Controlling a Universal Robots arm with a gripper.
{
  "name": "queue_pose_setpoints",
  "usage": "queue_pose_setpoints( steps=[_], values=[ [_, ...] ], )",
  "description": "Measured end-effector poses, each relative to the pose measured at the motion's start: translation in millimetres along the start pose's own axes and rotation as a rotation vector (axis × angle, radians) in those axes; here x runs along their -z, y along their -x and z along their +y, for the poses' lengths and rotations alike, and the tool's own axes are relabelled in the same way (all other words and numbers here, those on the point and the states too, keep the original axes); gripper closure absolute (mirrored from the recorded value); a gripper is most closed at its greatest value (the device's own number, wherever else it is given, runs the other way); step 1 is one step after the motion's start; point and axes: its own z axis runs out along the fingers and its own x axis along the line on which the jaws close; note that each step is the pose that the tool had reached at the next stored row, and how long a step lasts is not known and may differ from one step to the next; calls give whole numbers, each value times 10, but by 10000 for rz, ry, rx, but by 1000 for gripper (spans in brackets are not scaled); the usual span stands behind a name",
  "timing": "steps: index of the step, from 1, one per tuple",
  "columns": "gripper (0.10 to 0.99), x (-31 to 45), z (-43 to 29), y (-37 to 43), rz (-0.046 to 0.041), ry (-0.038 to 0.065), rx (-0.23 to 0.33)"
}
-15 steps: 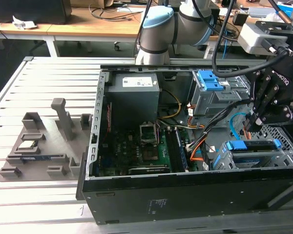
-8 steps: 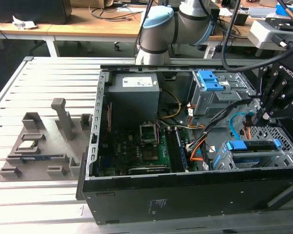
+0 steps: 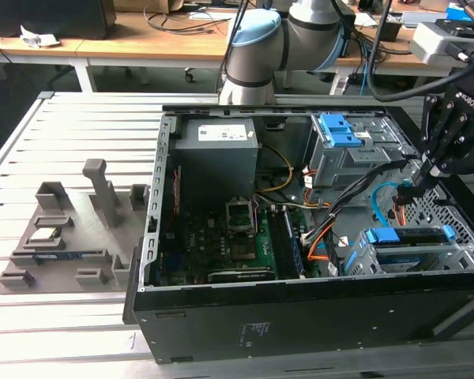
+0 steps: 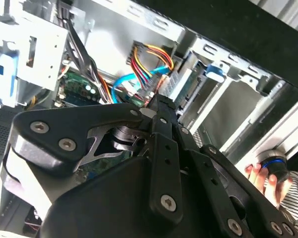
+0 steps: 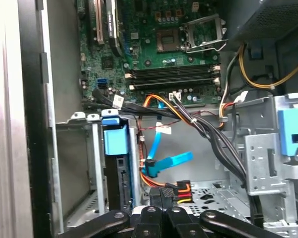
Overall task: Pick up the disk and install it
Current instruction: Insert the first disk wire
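The open computer case (image 3: 316,308) lies on the slatted table (image 3: 63,316). The gripper (image 3: 415,185) hangs inside the case, above the cables (image 3: 395,197) between the metal cage (image 3: 344,154) and the drive bay (image 3: 403,253). Its fingers meet at the tips, pinched narrow, with nothing between them. The disk (image 3: 407,235) sits edge-on in the drive bay, blue rail (image 5: 114,139) uppermost, just beside the gripper.
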Motion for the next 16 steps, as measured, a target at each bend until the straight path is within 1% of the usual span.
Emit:
queue_pose_setpoints(
  steps=[2,5,7,12,13,14,16],
  values=[
    [980,-3,-23,96,6,0,0],
    [980,-10,-26,144,9,0,-1],
    [980,-21,-28,170,9,0,0],
    [973,-24,-28,174,14,0,0],
    [918,-24,-28,174,15,0,-1],
    [918,-24,-28,174,16,0,-1],
    [792,-24,-28,174,19,0,0]
  ],
)
